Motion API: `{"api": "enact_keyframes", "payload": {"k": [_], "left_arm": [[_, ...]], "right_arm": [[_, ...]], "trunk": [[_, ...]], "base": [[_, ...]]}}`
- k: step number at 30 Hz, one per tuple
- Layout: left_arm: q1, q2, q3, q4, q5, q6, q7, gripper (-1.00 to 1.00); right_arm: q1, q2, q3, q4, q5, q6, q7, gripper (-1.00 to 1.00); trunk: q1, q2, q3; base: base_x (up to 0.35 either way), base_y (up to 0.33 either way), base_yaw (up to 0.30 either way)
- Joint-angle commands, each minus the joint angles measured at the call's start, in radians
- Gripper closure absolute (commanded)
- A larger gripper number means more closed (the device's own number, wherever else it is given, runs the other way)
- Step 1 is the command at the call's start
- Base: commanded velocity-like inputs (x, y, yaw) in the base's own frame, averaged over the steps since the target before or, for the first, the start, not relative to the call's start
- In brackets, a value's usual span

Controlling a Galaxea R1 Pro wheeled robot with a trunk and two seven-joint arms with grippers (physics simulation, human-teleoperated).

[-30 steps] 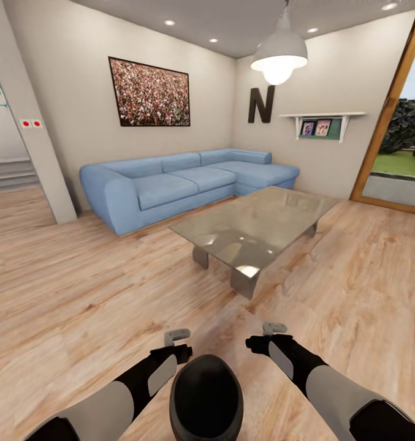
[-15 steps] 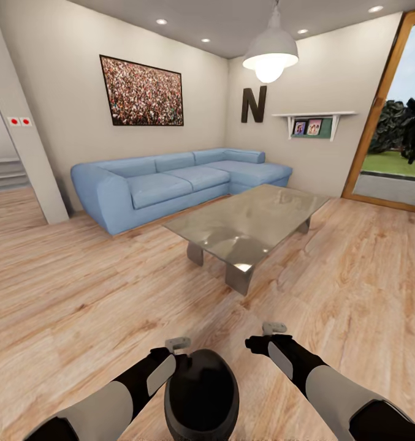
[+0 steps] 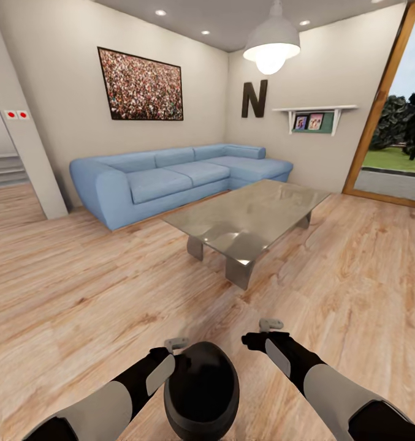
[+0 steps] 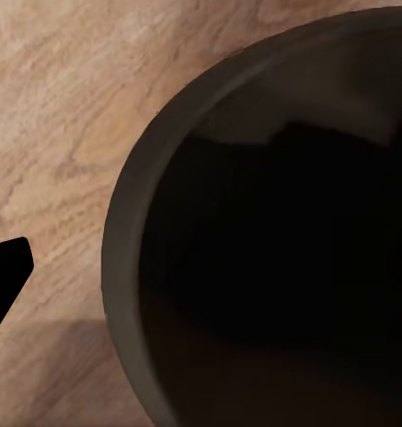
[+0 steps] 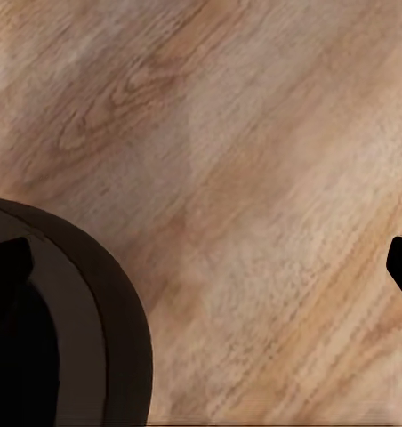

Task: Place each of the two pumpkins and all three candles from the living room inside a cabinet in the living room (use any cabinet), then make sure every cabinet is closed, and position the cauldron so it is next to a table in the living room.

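Head view: cauldron (image 3: 201, 389) rides low between both arms, apparently for carrying toward the glass table (image 3: 247, 215); left claw (image 3: 178, 344) sits at its rim, its state untellable; right claw (image 3: 270, 323) spread, apart from it.

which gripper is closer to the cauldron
The left gripper, right against the cauldron rim; the right gripper hangs apart over bare floor.

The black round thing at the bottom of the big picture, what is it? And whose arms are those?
Those arms belong to a robot in a computer-made living room. The big picture comes from a camera on its head. The round thing is a cauldron, a black pot, between its left gripper and right gripper. I cannot tell whether either grips it. The two small pictures come from cameras on its wrists, looking down at the pot's rim and the wood floor. Ahead stand a glass table and a blue sofa.
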Motion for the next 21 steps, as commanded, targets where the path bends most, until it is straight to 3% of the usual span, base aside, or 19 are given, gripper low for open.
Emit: {"api": "enact_keyframes", "payload": {"k": [1, 8, 15, 16, 21], "left_arm": [[-0.001, 0.001, -0.008, -0.002, 0.010, 0.002, 0.008, -1.00], [-0.001, 0.004, -0.006, -0.009, 0.008, -0.003, 0.009, -1.00], [-0.001, 0.026, -0.001, -0.047, 0.009, -0.004, 0.007, -1.00], [-0.001, 0.037, 0.008, -0.056, 0.009, -0.004, 0.006, -1.00], [-0.001, 0.041, 0.036, -0.059, 0.008, -0.004, 0.004, -1.00]], "right_arm": [[-0.001, 0.002, 0.009, -0.002, -0.010, 0.004, -0.008, -1.00], [-0.001, 0.033, 0.064, -0.002, -0.010, 0.004, 0.003, -1.00], [-0.001, 0.041, 0.077, -0.005, -0.010, 0.006, 0.026, -1.00], [-0.001, 0.071, 0.080, -0.004, -0.008, 0.007, 0.030, -1.00], [-0.001, 0.091, 0.119, -0.004, -0.001, 0.008, 0.032, -1.00]], "trunk": [[0.000, -0.001, -0.005], [0.003, -0.002, -0.032], [0.006, -0.004, -0.059], [0.007, -0.004, -0.063], [0.009, -0.005, -0.082]], "base": [[0.000, 0.000, 0.000], [0.000, 0.000, 0.000], [0.000, 0.000, 0.000], [0.000, 0.000, 0.000], [0.000, 0.000, 0.000]]}}
